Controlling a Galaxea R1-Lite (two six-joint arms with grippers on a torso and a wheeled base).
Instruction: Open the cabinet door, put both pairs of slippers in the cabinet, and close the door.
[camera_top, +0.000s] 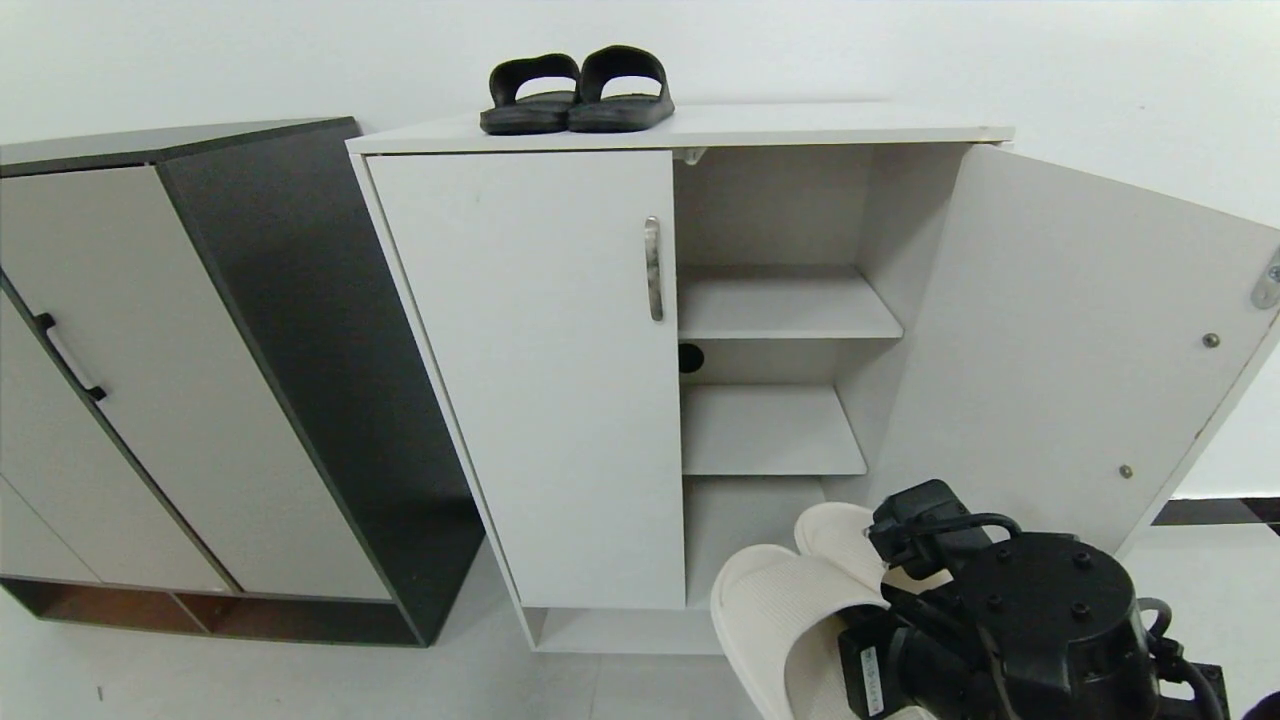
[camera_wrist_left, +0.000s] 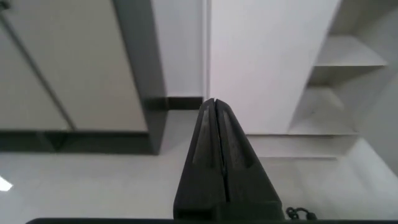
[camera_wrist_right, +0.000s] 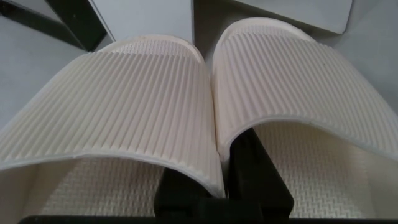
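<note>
A white cabinet (camera_top: 520, 380) stands ahead with its right door (camera_top: 1080, 350) swung open and its left door shut. Three bare shelves show inside (camera_top: 780, 305). A pair of black slippers (camera_top: 577, 92) rests on the cabinet's top. My right gripper (camera_top: 880, 620) holds a pair of white slippers (camera_top: 790, 600) low in front of the open compartment, toes toward the cabinet. In the right wrist view the white slippers (camera_wrist_right: 205, 106) sit side by side with my fingers (camera_wrist_right: 255, 174) pinching their inner straps. My left gripper (camera_wrist_left: 214, 112) is shut on nothing, facing the cabinet's lower front.
A second cabinet (camera_top: 180, 380) with dark sides and a black handle stands to the left, tilted slightly. The open door juts out on the right. Pale floor (camera_top: 300, 680) lies in front of both cabinets.
</note>
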